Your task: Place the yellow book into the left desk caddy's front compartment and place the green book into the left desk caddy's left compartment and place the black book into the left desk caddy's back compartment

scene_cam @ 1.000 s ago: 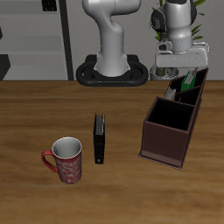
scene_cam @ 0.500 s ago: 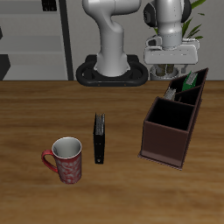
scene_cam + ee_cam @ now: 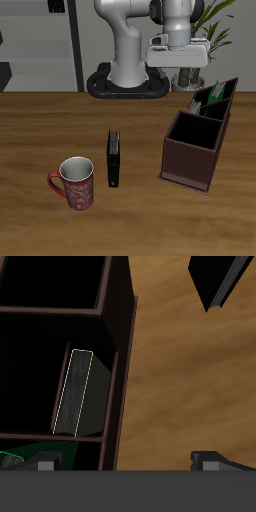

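The black book (image 3: 114, 158) stands on edge on the table, between the mug and the left desk caddy (image 3: 190, 160); it also shows in the wrist view (image 3: 225, 276). The green book (image 3: 213, 96) leans in the caddy's far end, its corner showing in the wrist view (image 3: 24, 453). The yellow book (image 3: 75, 391) stands on edge inside a caddy (image 3: 118, 346) compartment; which compartment I cannot tell. My gripper (image 3: 186, 76) is open and empty, raised high above the table's back, beside the caddy's far end. Its fingertips (image 3: 214, 459) stand wide apart.
A red patterned mug (image 3: 75, 183) stands near the table's front edge, beside the black book. The robot's base (image 3: 125, 82) sits at the table's back. A leafy plant (image 3: 208, 22) stands behind the caddy.
My gripper has risen and moved sideways away from the caddy's far end, toward the robot's base. The green book stays leaning in the caddy.
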Motion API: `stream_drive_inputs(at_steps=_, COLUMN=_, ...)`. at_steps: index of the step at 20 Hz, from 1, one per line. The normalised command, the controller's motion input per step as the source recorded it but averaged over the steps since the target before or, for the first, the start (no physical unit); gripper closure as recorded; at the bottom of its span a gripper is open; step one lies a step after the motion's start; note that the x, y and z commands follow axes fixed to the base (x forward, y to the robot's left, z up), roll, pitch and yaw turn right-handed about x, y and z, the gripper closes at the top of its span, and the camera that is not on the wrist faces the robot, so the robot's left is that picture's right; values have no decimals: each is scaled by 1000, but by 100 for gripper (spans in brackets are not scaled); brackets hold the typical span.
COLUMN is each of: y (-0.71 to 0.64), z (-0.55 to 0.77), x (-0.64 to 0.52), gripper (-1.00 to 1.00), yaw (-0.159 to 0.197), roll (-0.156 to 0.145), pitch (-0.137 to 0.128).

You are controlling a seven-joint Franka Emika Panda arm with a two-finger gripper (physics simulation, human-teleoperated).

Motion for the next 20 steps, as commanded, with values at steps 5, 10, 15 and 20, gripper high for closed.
stream_drive_inputs(at_steps=5, y=-469, z=49, x=201, gripper=-100, yaw=16, roll=-90, pitch=28)
stream_drive_inputs(at_steps=10, y=-390, z=76, x=215, gripper=-100, yaw=1, roll=-28, pitch=46)
stream_drive_inputs(at_steps=15, y=-422, z=80, x=289, gripper=-100, yaw=52, roll=-31, pitch=31)
stream_drive_inputs(at_steps=20, y=-332, z=116, x=398, gripper=-100, yaw=69, roll=-58, pitch=-42)
